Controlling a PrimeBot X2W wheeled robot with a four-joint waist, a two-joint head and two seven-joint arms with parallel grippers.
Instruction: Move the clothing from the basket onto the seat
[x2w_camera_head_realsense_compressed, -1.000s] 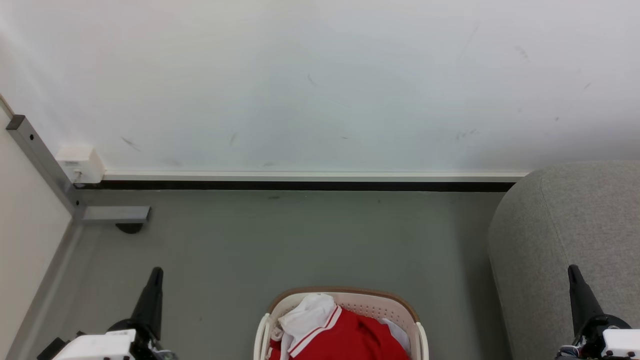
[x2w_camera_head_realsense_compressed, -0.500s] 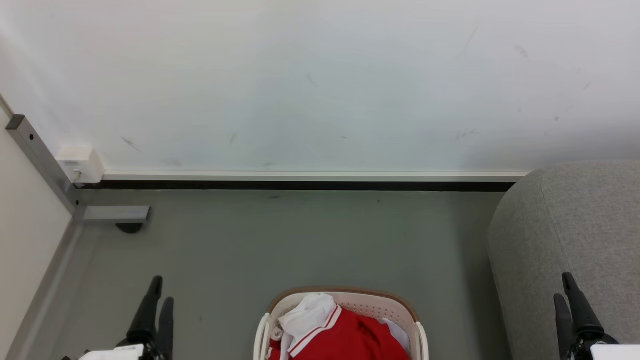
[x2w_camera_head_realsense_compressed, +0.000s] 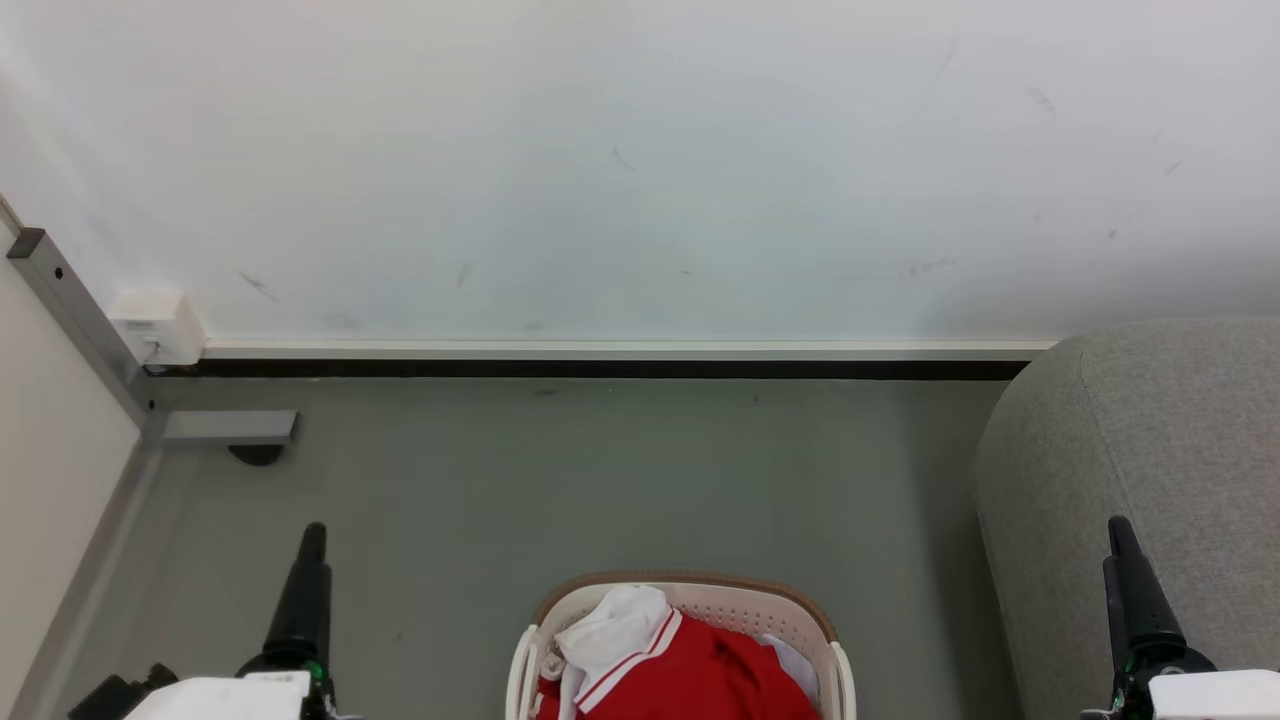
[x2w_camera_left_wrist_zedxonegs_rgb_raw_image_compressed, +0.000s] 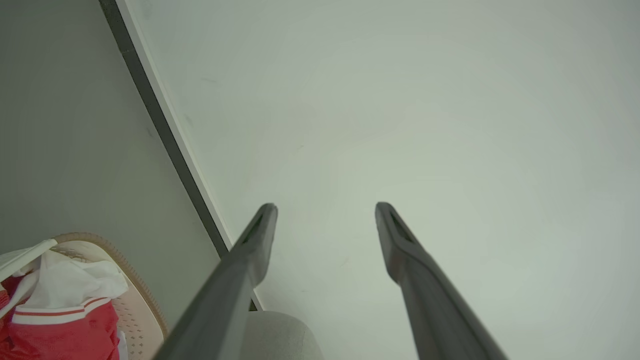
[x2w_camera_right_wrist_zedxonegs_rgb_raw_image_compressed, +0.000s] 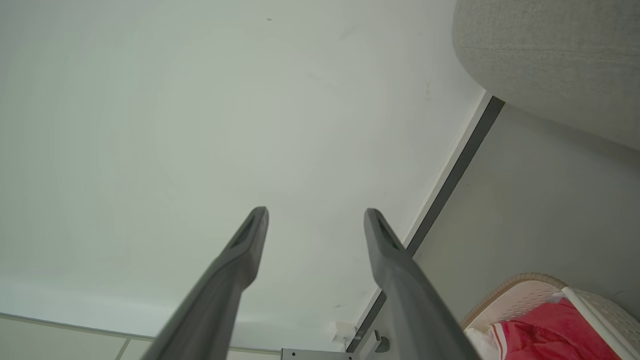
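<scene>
Grey floor (x2w_camera_head_realsense_compressed: 600, 480); both jaws apart, empty.

Higher in head view than before — left jaws and right jaws alike.

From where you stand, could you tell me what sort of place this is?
Likely an indoor room, perhaps a home-style test space: a laundry basket of red clothing on a grey floor, a grey upholstered seat, and a scuffed white wall.
</scene>
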